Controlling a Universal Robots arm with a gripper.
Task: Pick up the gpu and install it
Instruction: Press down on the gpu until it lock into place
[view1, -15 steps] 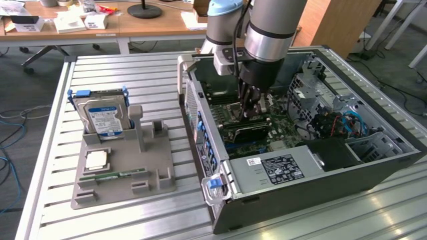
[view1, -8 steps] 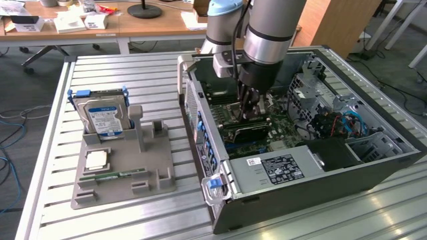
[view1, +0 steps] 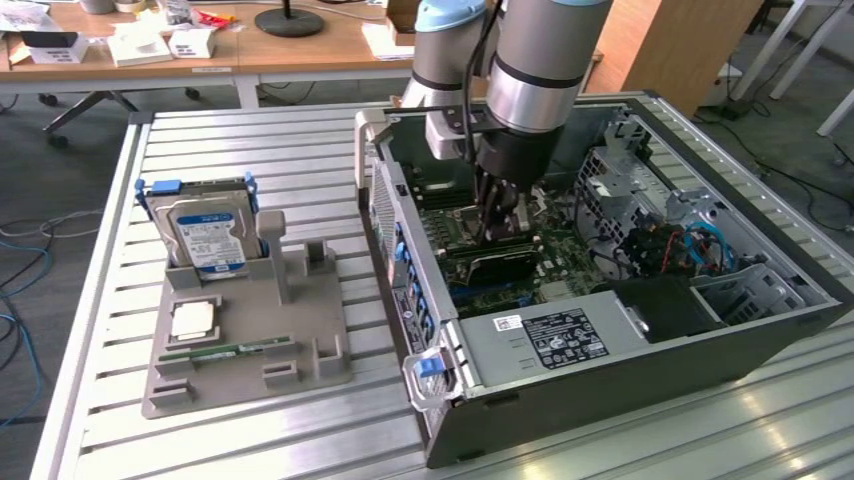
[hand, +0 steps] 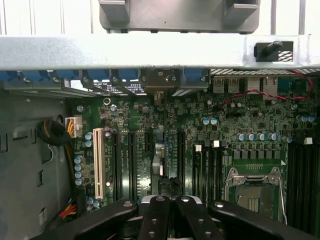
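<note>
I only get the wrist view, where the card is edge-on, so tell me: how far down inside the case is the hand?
Observer: The hand is low inside the open grey computer case, with the flat dark graphics card right under it at the green motherboard.
Operator: What's on the parts tray?
Observer: A silver hard drive with a blue label stands upright in the grey tray, on the exterior view's left.
</note>
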